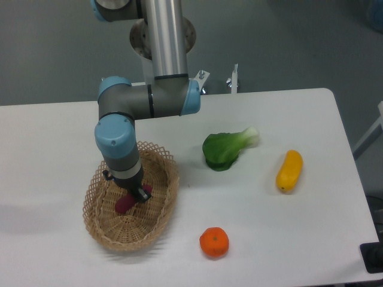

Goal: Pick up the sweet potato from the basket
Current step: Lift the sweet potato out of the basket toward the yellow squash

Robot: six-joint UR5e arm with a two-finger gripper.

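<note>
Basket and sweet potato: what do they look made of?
The basket: looks like woven wicker, light tan and matte, with visible weave and an open lattice rim. The sweet potato: smooth, even magenta skin with no blemishes, so possibly a plastic replica; I cannot tell for sure, as the gripper partly covers it.

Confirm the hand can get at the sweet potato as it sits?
Likely yes: the hand is already down inside the basket right at the sweet potato, nothing else crowding it. Grip state unclear.

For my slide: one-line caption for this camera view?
Gripper down on the sweet potato in the wicker basket.
</note>
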